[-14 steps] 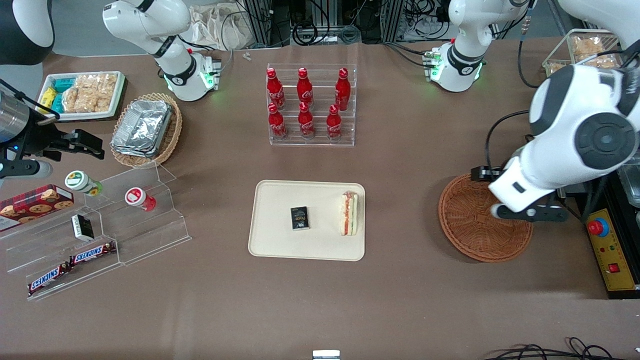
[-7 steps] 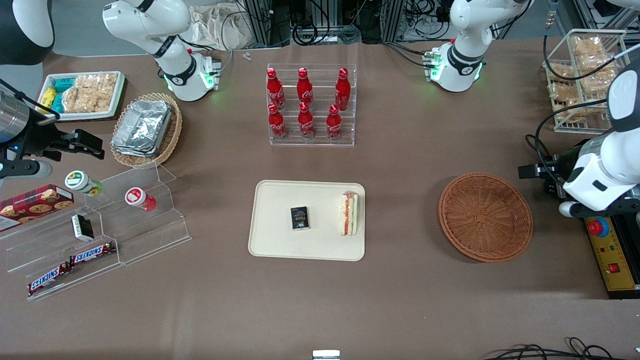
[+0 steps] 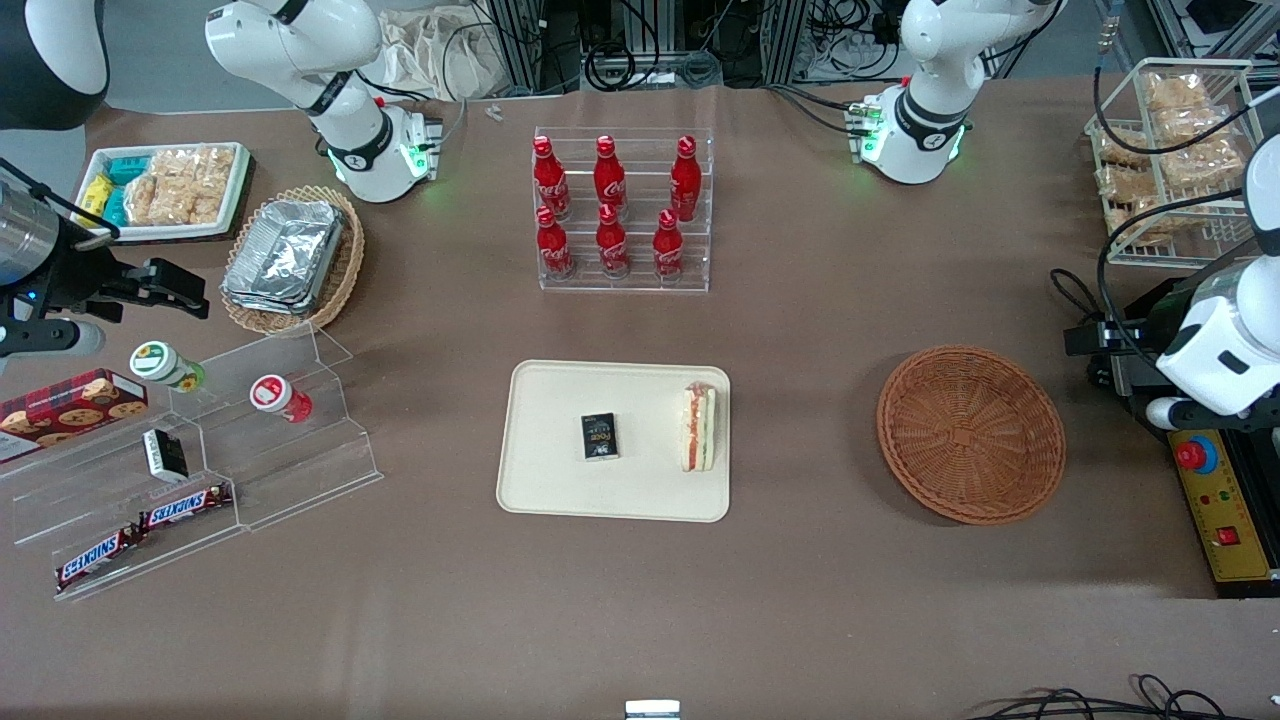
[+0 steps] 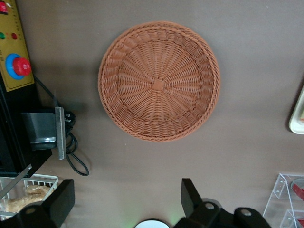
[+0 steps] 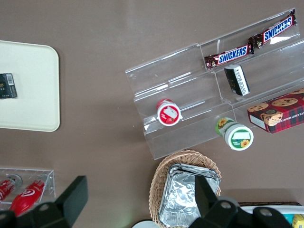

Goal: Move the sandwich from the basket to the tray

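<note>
Sandwich (image 3: pixel 698 428) lies on the cream tray (image 3: pixel 545 488), at the tray's edge toward the working arm's end, resting on its side with red, orange and green filling layers showing. Small black box (image 3: pixel 599 437) also on tray, beside the sandwich, well apart from it. Tray sits mid-bench on the brown bench (image 3: pixel 800 600); a sliver of its rim also shows in the left wrist view (image 4: pixel 298 114).

Reddish-brown wicker basket (image 3: pixel 970 433) is empty, toward the working arm's end, well apart from tray. Left wrist view looks straight down into it (image 4: pixel 159 80): only bare weave.

Left arm's end effector (image 4: pixel 126 206) hangs above the bench near the basket, at the working arm's end of the bench, above the yellow control box with red stop button (image 3: pixel 1196 456). Fingers (image 4: pixel 190 197) spread wide, holding nothing. In the front view, the end effector is mostly hidden by the white arm body.

Farther from the front camera than the tray: clear acrylic rack with six red cola bottles (image 3: pixel 610 205). White wire rack of snack bags (image 3: pixel 1170 150) at the working arm's end. Toward the parked arm's end: tan wicker basket with foil containers (image 3: pixel 285 255), white tray of packaged snacks (image 3: pixel 165 190), clear stepped display (image 3: pixel 215 450) with two Snickers bars (image 3: pixel 140 530), a red-lidded cup (image 3: pixel 278 397), a green cup (image 3: pixel 165 365) and a cookie box (image 3: pixel 65 405).
</note>
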You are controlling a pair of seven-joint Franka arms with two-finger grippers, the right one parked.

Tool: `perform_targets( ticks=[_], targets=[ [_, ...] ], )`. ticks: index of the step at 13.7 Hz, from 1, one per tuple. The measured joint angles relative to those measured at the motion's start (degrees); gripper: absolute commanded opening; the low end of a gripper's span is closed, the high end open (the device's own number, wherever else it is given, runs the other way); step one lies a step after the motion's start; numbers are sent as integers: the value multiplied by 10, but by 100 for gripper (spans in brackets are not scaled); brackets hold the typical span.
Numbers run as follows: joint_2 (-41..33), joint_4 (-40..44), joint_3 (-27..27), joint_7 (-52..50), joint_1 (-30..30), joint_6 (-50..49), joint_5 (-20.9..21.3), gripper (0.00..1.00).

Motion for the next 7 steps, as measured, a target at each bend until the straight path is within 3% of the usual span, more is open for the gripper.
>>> perform_targets(
  ticks=[3, 7],
  targets=[
    [-9, -8, 111, 2, -102, 8, -17, 100],
    [-45, -70, 158, 2, -140, 60, -24, 100]
  ],
)
